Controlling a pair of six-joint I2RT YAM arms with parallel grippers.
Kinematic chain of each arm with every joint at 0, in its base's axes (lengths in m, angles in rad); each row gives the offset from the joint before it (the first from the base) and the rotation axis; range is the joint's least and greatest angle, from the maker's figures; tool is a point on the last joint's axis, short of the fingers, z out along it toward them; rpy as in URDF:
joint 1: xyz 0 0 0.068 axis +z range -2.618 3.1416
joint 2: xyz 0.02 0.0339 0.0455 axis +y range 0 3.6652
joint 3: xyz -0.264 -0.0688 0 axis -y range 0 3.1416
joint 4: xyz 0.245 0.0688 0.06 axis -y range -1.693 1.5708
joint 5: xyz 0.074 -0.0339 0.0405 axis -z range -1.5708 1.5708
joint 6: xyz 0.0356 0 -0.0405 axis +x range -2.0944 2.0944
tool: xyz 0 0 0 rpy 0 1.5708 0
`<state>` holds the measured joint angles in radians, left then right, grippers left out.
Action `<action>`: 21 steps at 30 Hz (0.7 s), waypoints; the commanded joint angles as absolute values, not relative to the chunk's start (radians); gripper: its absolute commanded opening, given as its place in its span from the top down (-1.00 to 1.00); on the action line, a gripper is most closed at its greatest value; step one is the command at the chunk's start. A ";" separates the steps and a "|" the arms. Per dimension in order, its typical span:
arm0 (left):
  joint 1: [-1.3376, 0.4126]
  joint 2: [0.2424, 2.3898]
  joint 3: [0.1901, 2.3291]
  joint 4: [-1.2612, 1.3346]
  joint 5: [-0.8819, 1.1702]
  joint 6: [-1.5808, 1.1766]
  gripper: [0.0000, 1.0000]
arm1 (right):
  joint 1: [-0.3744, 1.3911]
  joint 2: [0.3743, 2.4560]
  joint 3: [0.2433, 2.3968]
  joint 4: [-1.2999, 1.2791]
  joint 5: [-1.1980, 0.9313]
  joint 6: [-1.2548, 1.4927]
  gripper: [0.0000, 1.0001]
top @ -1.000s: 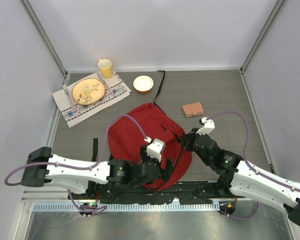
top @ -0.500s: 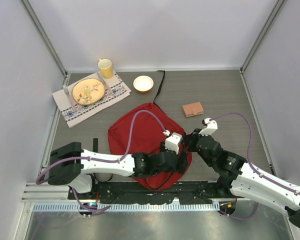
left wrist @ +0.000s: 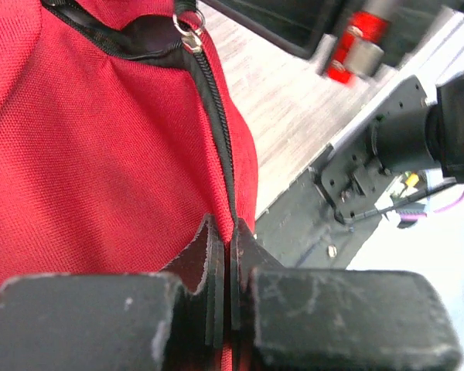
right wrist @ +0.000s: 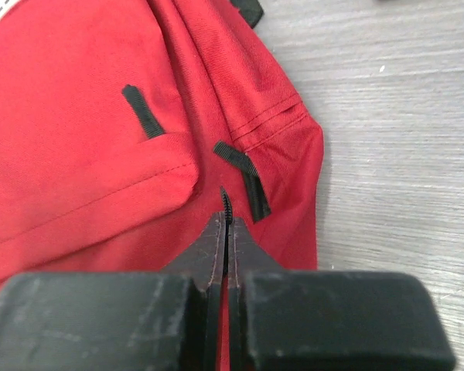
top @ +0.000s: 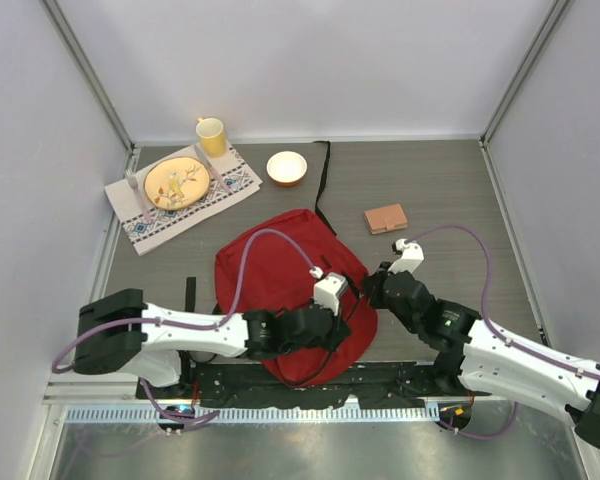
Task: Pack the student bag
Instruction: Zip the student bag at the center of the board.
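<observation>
First, at the far-left corner of the table (top: 450,190) lies a patterned cloth (top: 140,228). It carries an orange plate (top: 176,182) with cutlery on either side. A yellow mug (top: 212,135) stands at the cloth's far edge. Just right of the cloth, near the far edge, sits a small white bowl (top: 287,167). A thin black strap (top: 322,185) runs beside the bowl, from the far edge down to the top of the bag.

The student bag (top: 270,270) lies flat at the middle of the near edge, its dark-red fabric facing up. Both arms reach in over its near-right part but leave most of that edge visible in the top view.

The left gripper (top: 348,300) comes in from the left across the bag. In the left wrist view its fingers are pressed together (left wrist: 226,232) on the bag's black zipper line (left wrist: 216,116), pinching it at the bag's edge. A metal pull ring (left wrist: 187,22) sits further along this zipper, next to an open dark gap.

The right gripper (top: 368,290) meets the bag from the right, close beside the left gripper. In the right wrist view its fingers are likewise pressed together (right wrist: 224,224), with a short toothed strip of zipper (right wrist: 225,199) showing just beyond the tips. Two black fabric loops (right wrist: 243,174) lie on the red cloth next to this grip.

Right of the bag, near the middle of the table and apart from both arms, lies a small flat brown item (top: 386,218).
</observation>
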<state>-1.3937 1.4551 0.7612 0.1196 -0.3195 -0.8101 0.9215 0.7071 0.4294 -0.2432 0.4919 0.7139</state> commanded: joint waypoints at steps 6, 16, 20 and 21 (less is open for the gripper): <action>-1.505 1.221 0.646 0.003 -0.250 -0.848 1.00 | 0.913 0.788 0.408 -0.081 0.496 0.755 0.98; -1.539 1.175 0.706 -0.104 -0.291 -0.818 0.86 | 0.913 0.753 0.393 -0.114 0.476 0.766 0.98; -1.537 1.192 0.755 -0.130 -0.391 -0.822 -0.20 | 0.914 0.704 0.387 -0.095 0.424 0.755 0.98; -1.536 1.195 0.764 -0.127 -0.412 -0.821 -0.35 | 0.913 0.695 0.385 -0.097 0.417 0.752 0.98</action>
